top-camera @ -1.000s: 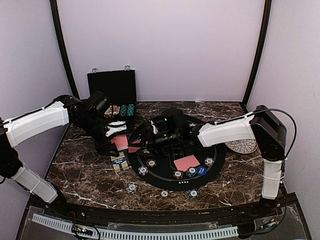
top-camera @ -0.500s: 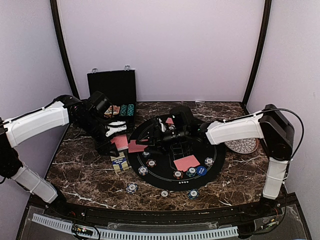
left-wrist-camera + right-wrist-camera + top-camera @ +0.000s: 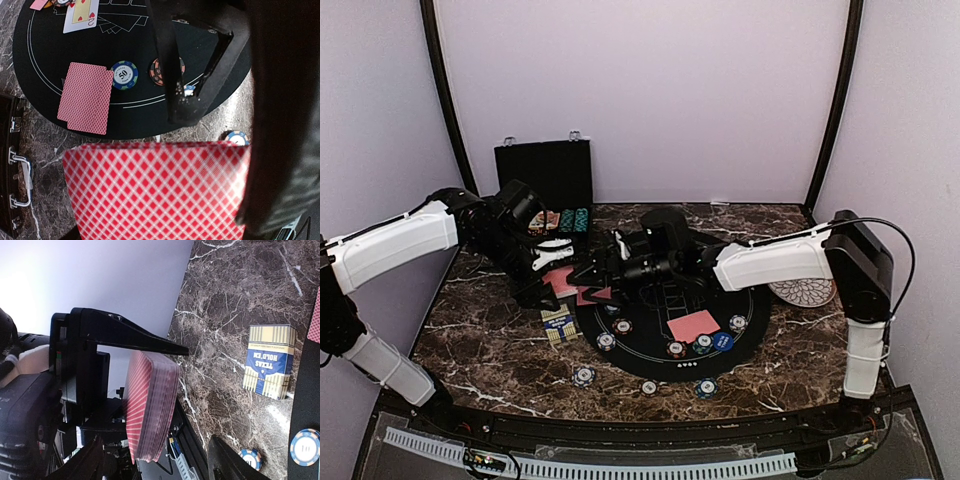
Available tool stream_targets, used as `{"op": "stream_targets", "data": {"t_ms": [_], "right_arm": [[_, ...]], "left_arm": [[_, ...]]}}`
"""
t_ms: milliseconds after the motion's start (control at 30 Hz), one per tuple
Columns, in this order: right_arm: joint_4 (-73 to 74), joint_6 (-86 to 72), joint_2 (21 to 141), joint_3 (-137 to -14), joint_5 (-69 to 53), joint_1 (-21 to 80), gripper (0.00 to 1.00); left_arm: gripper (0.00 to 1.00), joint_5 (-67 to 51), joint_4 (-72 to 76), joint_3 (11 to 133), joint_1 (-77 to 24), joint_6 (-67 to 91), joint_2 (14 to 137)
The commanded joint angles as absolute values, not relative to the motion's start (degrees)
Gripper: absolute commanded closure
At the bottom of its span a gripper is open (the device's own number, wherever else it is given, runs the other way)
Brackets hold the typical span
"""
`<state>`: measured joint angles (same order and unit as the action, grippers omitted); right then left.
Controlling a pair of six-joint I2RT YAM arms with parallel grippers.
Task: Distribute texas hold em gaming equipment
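**Right gripper swings left to the held deck**

Since half a second ago the right gripper (image 3: 593, 272) has moved left off the middle of the round black mat (image 3: 645, 342) and now sits just beside the left gripper (image 3: 552, 283). The left jaws are clamped on a deck of red-backed cards (image 3: 150, 407), holding it on edge above the desk (image 3: 490, 340) at the mat's left rim. The right jaws are spread wide, one finger either side of the deck in the right wrist view, not touching it. A Texas Hold'em card box (image 3: 270, 361) lies on the desk below. On the mat lie two overlapping face-down red cards (image 3: 85, 97), a blue 50 chip (image 3: 124, 74) touching the corner of one, and an orange chip (image 3: 159, 70).
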<state>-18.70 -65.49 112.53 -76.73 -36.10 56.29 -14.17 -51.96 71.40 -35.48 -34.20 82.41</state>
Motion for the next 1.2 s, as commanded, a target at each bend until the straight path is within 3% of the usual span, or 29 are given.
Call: {"op": "stream_targets", "data": {"t_ms": [0, 733, 1033, 1167], "right_arm": [[-22.91, -67.02, 115.08, -79.13, -36.98, 56.95, 0.28], [-36.89, -78.23, 126.91, -87.02, -39.16, 56.78, 0.31], [-34.02, -75.68, 124.61, -82.3, -38.71, 55.06, 0.39], [-32.79, -74.8, 123.09, -79.83, -39.8, 54.44, 0.49]], "left_arm": [[1.0, -15.29, -52.41, 73.13, -35.42, -34.0, 82.18], [1.0, -16.14, -52.65, 73.27, -35.38, -33.81, 82.26], [1.0, -15.55, -52.54, 72.61, -35.42, -34.23, 81.74], [1.0, -15.31, -52.41, 72.68, -35.42, -34.28, 81.82]]}}
